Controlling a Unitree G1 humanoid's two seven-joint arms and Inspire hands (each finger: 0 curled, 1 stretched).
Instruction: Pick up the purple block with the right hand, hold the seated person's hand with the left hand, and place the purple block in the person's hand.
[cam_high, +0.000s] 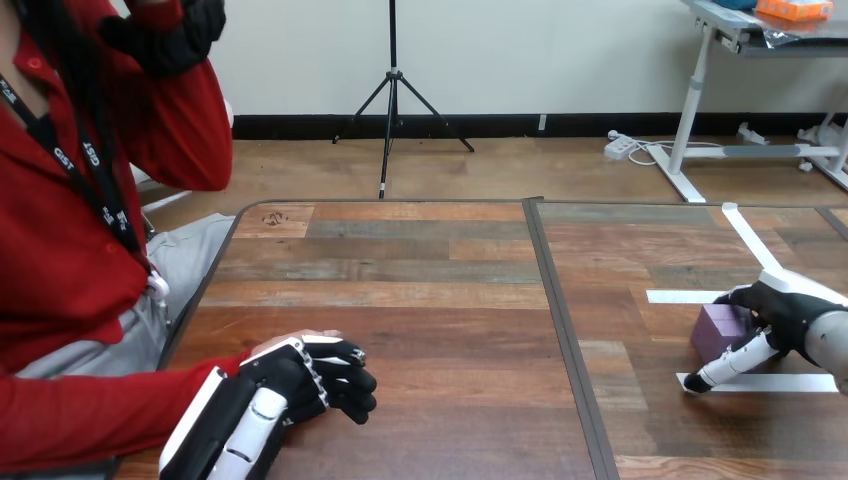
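Tabletop (430, 300), purple block (720, 330) by right hand (790, 310)

A small purple cube-shaped block (720, 328) sits flat on the wooden worktop (430, 300) near its right edge, with the thumb and fingers of the right hand (795, 308) still open around it. The person's hand (325, 336) lies near the worktop's front-left corner, mostly covered by the left hand (285, 385).

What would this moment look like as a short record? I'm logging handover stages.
left hand: over the person's hand, fingers curled round it
right hand: fingers and thumb still open around the purple block
purple block: apparently resting on the table, toward its right
stage: block not yet gripped or lifted
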